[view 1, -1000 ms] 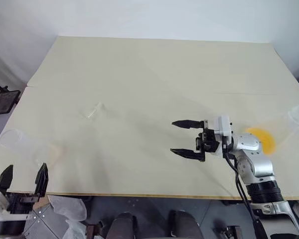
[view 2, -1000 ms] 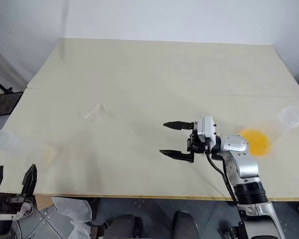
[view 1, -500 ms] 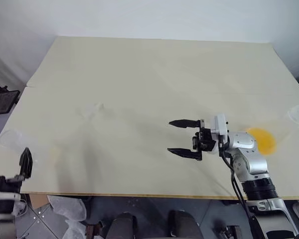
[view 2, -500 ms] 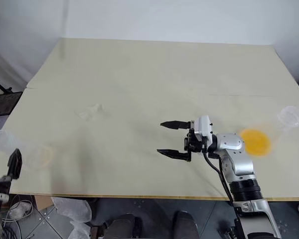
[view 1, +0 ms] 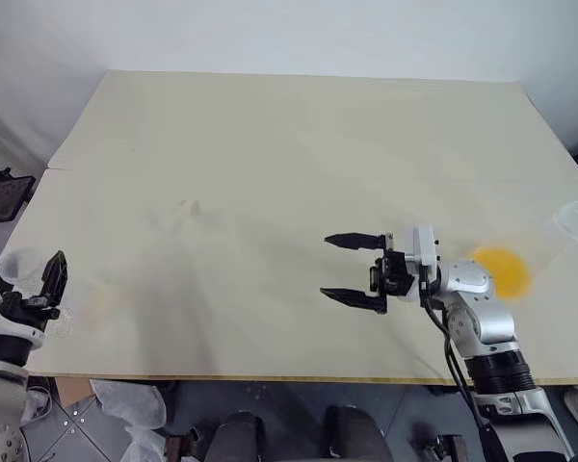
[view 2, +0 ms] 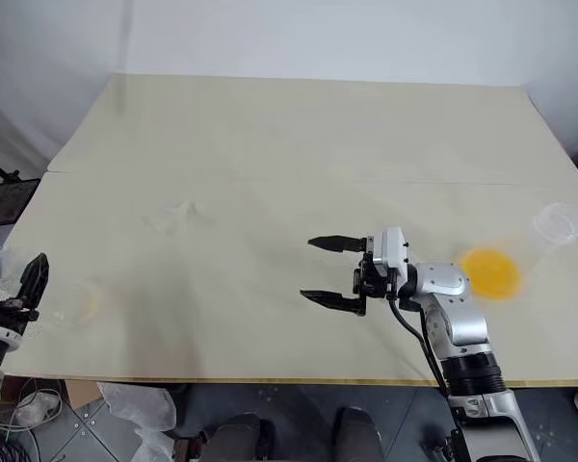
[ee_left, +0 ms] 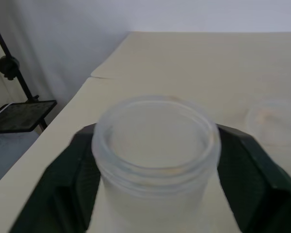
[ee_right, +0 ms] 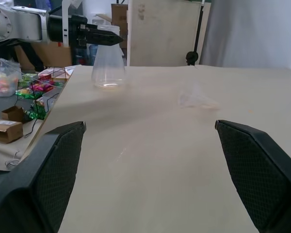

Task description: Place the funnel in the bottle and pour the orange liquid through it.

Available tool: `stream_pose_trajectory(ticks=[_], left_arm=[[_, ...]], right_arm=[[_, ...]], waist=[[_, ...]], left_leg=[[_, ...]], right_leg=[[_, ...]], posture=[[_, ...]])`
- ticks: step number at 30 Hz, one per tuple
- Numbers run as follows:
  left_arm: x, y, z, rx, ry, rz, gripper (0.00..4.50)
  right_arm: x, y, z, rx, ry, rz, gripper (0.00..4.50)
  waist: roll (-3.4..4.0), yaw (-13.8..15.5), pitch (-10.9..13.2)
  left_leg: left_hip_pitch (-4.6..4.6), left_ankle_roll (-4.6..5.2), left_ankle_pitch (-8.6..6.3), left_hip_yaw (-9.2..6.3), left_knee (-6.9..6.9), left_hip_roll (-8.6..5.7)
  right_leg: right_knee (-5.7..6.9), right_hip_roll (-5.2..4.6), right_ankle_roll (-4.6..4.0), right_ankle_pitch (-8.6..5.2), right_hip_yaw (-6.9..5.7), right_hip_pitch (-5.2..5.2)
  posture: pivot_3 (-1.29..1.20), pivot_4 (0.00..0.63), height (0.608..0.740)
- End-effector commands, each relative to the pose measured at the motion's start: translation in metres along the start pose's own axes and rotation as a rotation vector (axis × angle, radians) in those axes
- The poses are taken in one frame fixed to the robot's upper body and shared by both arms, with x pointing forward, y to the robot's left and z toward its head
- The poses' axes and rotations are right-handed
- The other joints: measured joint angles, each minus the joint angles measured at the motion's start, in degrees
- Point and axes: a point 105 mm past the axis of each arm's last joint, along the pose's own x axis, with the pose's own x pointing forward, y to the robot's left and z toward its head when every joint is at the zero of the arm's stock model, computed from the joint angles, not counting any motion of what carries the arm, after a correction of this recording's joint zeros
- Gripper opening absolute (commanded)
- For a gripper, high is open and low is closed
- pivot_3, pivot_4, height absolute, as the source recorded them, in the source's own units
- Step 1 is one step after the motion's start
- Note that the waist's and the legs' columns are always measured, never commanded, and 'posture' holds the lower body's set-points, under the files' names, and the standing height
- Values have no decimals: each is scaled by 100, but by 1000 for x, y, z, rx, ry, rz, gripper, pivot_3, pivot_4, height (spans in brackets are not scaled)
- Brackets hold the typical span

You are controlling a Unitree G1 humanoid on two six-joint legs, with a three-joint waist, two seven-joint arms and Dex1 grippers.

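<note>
At the table's near left edge, your left gripper (ee_right: 99,35) has its fingers around the neck of the bottle (ee_right: 107,68), steadying it upright for the funnel (view 1: 184,209), which lies apart, mid-table. Your right gripper (view 1: 354,269) hangs wide open, empty. You have two flasks; the other (view 1: 549,245) holds the orange liquid (view 1: 502,270).

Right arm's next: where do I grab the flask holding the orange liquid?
Likely the narrow neck of the flask, below its rim, coming in level from the side: it stands upright, and its base with the orange liquid looks too wide to clamp.
</note>
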Motion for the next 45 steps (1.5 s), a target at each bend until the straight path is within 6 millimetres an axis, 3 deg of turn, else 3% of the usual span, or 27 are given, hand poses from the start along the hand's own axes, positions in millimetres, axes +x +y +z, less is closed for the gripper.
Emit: stream_pose_trajectory(ticks=[1,4,7,12,15,19,22,27,32,37,41,43,45], left_arm=[[1,-1,2,9,-5,-8,2402],[8,-8,10,-2,-47,-39,2402],[24,-33,37,-25,-158,-197,2402],[49,-102,67,-1,-198,-614,2402],[52,-161,83,-45,-182,-992,2402],[63,-219,77,-7,-137,-1280,2402],[76,-263,72,8,-162,-1397,2402],[89,-323,51,78,-195,-1487,2402],[93,-356,40,107,-198,-1547,2402],[94,-365,44,90,-219,-1580,2402],[86,-363,39,55,-146,-1665,3673],[88,-360,48,52,-203,-1649,4361],[93,-356,57,21,-230,-1611,4461]], right_arm=[[1,3,7,-43,-19,0,4500],[-3,1,7,-53,-10,-22,4500],[-14,-2,10,-74,12,-70,4500],[-44,-5,12,-97,77,-187,4500],[-68,0,14,-117,133,-293,4500],[-96,7,17,-144,189,-444,4500],[-111,14,20,-162,223,-531,4500],[-118,30,25,-180,238,-619,4500],[-115,41,27,-179,234,-679,4500],[-108,44,27,-176,219,-702,4500],[-105,42,27,-173,212,-702,4500],[-103,41,28,-164,207,-696,4500],[-102,41,28,-160,205,-691,4500]], waist=[[0,0,0],[0,1,0],[-1,34,-1],[-5,118,-3],[-3,119,-2],[-2,134,-2],[-3,154,-2],[-7,137,1],[-11,153,3],[-12,158,4],[-12,154,4],[-12,153,4],[-12,155,4]], left_leg=[[0,0,0,0,0,0],[0,0,0,0,0,1],[-1,0,0,-2,2,-1],[-9,0,0,-13,8,-11],[-5,1,0,-5,-2,-14],[-10,-1,0,25,-4,-11],[-11,-1,0,47,0,-11],[-9,-1,0,70,-3,-6],[-11,1,0,75,-5,-8],[-14,2,1,74,0,-9],[-12,2,1,72,-1,-6],[-13,2,1,73,0,-7],[-13,2,1,71,0,-7]], right_leg=[[0,0,0,0,0,0],[0,0,0,0,0,0],[1,0,0,0,-1,0],[4,-4,0,0,-1,1],[3,-4,0,0,-1,0],[8,2,0,0,-18,-6],[5,3,1,0,-19,-5],[0,4,1,0,-18,-12],[-1,3,1,0,-19,-15],[-1,1,1,0,-19,-15],[1,1,1,0,-22,-15],[2,1,1,0,-21,-15],[2,1,1,0,-21,-15]], posture=[[0,150,740],[0,150,740],[0,150,740],[0,150,740],[0,150,740],[0,150,740],[0,150,740],[0,150,740],[0,150,740],[0,150,740],[0,150,740],[0,150,740],[0,150,740]])
